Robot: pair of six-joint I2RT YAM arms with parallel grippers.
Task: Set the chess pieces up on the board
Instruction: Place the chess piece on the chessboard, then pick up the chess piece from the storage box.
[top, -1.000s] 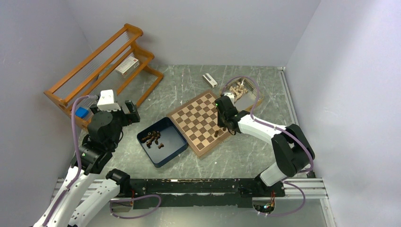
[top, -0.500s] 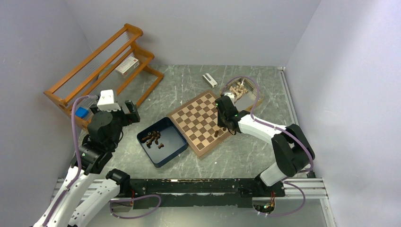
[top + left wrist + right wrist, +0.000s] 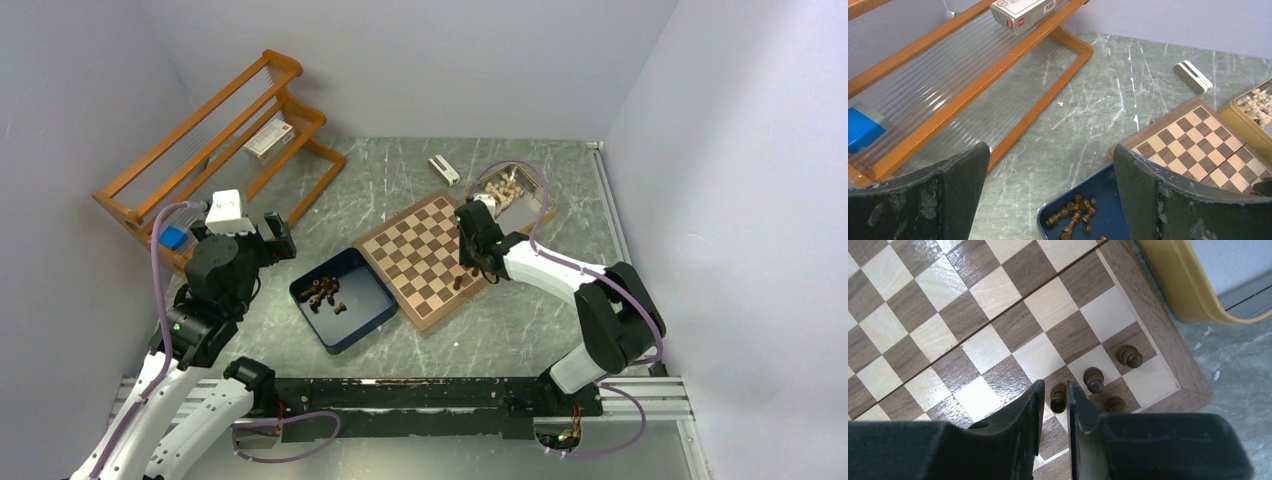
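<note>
The board (image 3: pixel 420 245) lies in the middle of the table. Several dark chess pieces (image 3: pixel 1093 379) stand on squares at its near right corner (image 3: pixel 459 282). My right gripper (image 3: pixel 1054 385) hovers low over that corner, its jaws narrowly open on either side of one standing dark piece (image 3: pixel 1058 397), with a slim gap on the left. More dark pieces (image 3: pixel 322 293) lie in the blue box (image 3: pixel 368 292). My left gripper (image 3: pixel 1050 150) hangs wide open and empty above the table left of the box (image 3: pixel 1108 190).
A wooden rack (image 3: pixel 215 140) holding a white carton (image 3: pixel 268 137) stands at the back left. A yellow tray (image 3: pixel 545 215) with pale pieces sits behind the board's right corner. A small white block (image 3: pixel 443 170) lies behind the board.
My right gripper's jaws have parted a little around the dark piece on the board. Both arms have stayed almost where they were.
</note>
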